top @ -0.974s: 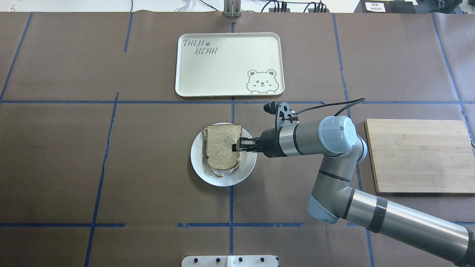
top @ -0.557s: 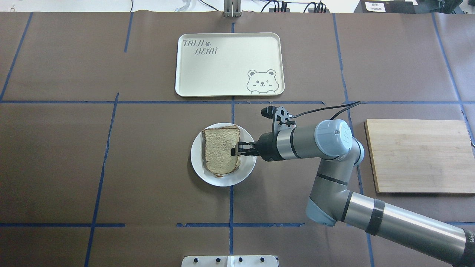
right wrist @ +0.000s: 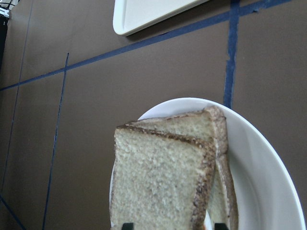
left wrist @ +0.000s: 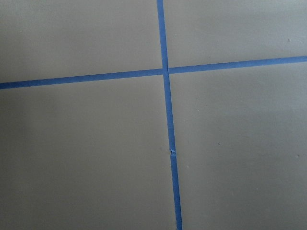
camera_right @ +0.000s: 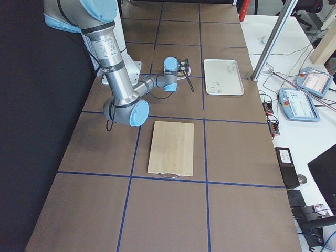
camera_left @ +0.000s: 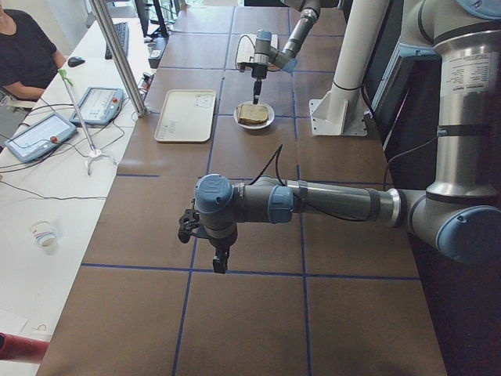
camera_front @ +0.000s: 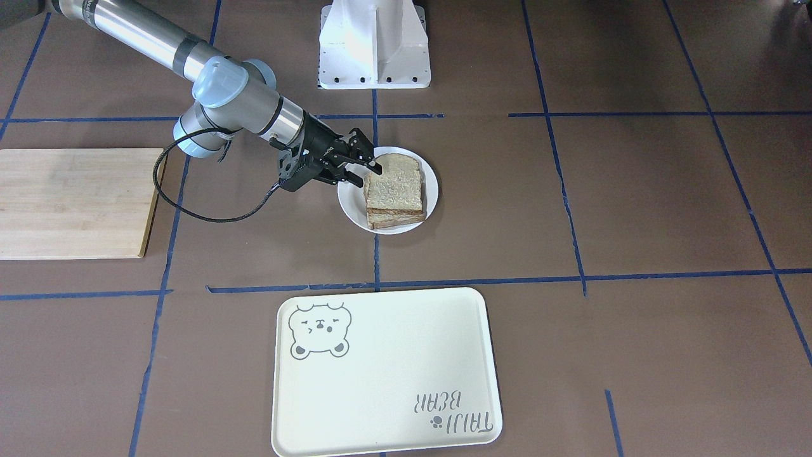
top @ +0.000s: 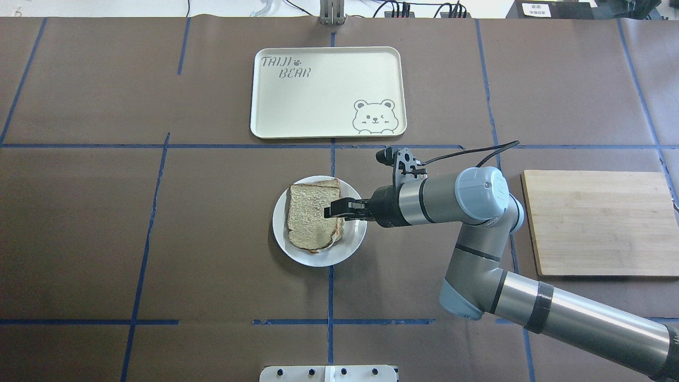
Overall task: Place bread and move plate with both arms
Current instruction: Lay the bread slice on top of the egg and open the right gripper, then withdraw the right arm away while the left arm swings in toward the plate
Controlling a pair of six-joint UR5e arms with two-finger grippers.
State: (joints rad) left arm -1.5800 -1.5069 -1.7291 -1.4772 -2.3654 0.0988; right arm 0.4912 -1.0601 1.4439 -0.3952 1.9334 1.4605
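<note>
While spread wide at the right hand [top: 329, 211], grips nothing, fingertips flanking the near edge of the wholegrain bread [top: 307, 215] just ahead on the white plate [top: 353, 241]; left hand [camera_left: 220, 265] empty, cannot tell how wide it is open, if at all.

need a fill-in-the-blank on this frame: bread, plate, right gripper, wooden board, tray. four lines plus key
1. The speckled wholegrain bread slice lies ___ a paler second slice, both on the small round white plate.
2. The jaws of the right gripper stand ___ at the bread's edge.
3. The pale wooden cutting board lies on the robot's ___ side of the plate.
4. The drawing on the cream rectangular tray shows a ___.

Missing words: on top of; open; right; bear
</note>
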